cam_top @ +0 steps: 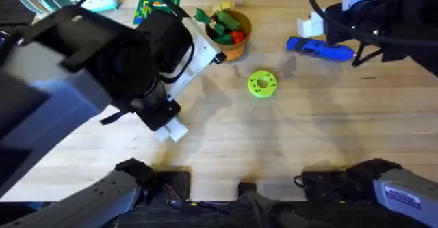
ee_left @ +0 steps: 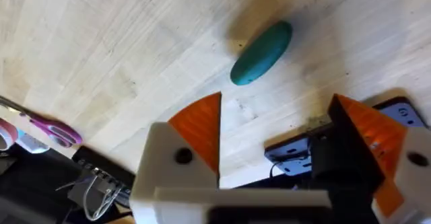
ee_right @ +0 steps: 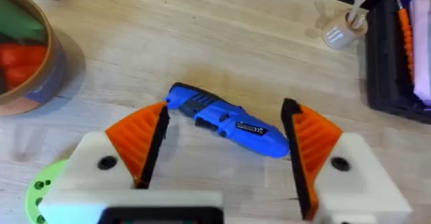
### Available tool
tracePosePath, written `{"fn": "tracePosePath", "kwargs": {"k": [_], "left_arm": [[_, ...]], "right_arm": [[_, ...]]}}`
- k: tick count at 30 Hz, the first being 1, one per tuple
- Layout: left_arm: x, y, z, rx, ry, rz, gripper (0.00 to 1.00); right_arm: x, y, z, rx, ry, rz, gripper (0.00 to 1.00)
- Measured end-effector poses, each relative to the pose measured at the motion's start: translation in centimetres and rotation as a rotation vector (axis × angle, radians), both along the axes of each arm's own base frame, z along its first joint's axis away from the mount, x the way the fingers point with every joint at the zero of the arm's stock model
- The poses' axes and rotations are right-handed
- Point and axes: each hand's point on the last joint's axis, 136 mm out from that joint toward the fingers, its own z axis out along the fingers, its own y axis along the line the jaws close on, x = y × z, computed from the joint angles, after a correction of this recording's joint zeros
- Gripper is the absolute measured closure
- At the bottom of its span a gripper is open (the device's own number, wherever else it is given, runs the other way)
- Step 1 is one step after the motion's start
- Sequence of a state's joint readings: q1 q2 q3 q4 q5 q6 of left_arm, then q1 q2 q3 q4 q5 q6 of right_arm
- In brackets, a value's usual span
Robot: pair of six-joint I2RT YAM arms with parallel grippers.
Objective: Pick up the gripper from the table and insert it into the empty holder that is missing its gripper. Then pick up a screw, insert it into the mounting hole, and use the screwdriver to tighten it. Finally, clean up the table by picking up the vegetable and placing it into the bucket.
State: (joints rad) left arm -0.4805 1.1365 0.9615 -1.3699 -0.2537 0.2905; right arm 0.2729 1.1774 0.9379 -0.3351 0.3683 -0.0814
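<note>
your left gripper (ee_left: 269, 150) hangs above the table (cam_top: 287, 146) with its fingers (ee_left: 199, 130) spread wide and nothing between them. the vegetable (ee_left: 262, 52), a smooth teal oblong, lies flat on the bare wood just past the fingertips, clear of everything else. that reads as a lineup for the cleanup step: the opening is wider than the vegetable's short side, so you should be able to come down over it across its width, though it looks rounded and slick and may roll if one finger touches first.

your right gripper (ee_right: 225, 143) hovers over the screwdriver (ee_right: 225, 120) at the far right of the table, fingers (ee_right: 138, 140) wide, one on each side of the blue handle and not yet touching it. the handle lies slantwise between them.

the bucket (cam_top: 231, 33) sits far centre, already holding leafy green and red toy vegetables (cam_top: 226, 26), so room inside is limited. the lime-green disc (cam_top: 261, 83) lies just near of it.

i cannot make out the orange wedge, the holder or any screw well enough to place them, so you cannot judge from here whether the assembly steps are done.
</note>
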Motion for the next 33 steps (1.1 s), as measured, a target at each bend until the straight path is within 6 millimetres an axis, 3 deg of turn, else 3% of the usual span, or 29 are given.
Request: {"fn": "tracePosePath", "kwargs": {"k": [9, 16, 23, 30, 33], "left_arm": [[2.3, 0.8, -3.9, 0.041, 0.062, -0.008, 0.008], [1.0, 2.6, -6.6, 0.066, 0.122, 0.001, 0.008], [0.4, 2.3, -8.4, 0.039, 0.137, -0.014, 0.008], [0.9, 1.3, -8.8, -0.017, 0.118, -0.018, 0.16], [0.7, 1.0, -9.0, -0.035, 0.126, -0.023, 0.401]], "right_arm": [[0.0, 0.0, 0.0, 0.0, 0.001, 0.0, 0.01], [0.0, 0.0, 0.0, -0.001, 0.002, 0.0, 0.01], [0.0, 0.0, 0.0, -0.001, 0.002, 0.0, 0.01], [0.0, 0.0, -0.1, -0.001, 0.003, 0.0, 0.01], [-0.2, 0.0, -0.2, -0.003, 0.011, 0.0, 0.01]]}}
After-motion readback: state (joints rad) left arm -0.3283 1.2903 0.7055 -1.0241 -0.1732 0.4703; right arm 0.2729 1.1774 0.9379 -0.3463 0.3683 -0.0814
